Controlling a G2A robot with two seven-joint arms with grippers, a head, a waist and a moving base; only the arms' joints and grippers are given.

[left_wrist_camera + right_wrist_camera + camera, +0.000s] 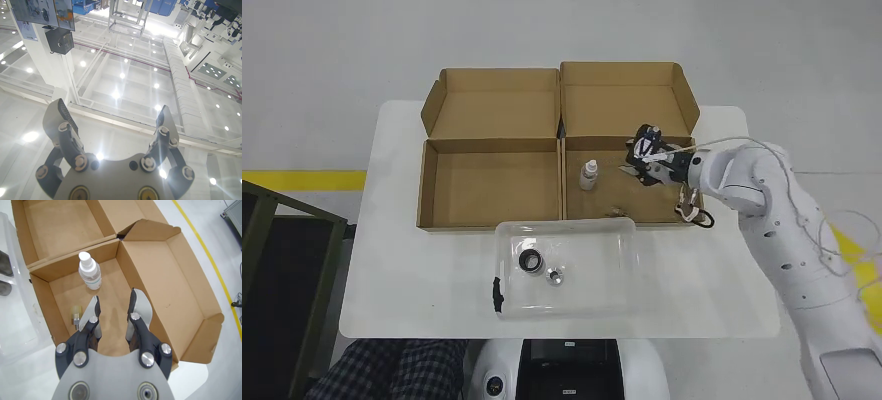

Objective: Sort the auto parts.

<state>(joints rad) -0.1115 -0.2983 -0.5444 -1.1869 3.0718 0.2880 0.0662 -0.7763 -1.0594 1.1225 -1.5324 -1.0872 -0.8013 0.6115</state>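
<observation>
My right gripper [115, 294] [644, 155] hangs open and empty over the right cardboard box [682, 215] [170, 279]. In that box stand a small clear spray bottle [90, 271] [588, 175] with a white cap and, nearer the front wall, a small brass fitting [75, 316] [618, 211]. The clear plastic tray [617, 290] in front of the boxes holds a black round part [529, 260] and a small metal part [555, 276]. A black strip-like part [497, 293] lies at the tray's left edge. My left gripper [113, 111] is open, pointing up at the ceiling.
The left cardboard box [427, 190] [28, 237] is open, with its lid flap standing behind it. Both boxes sit side by side on the white table [392, 260]. A yellow floor line [208, 256] runs beyond the table.
</observation>
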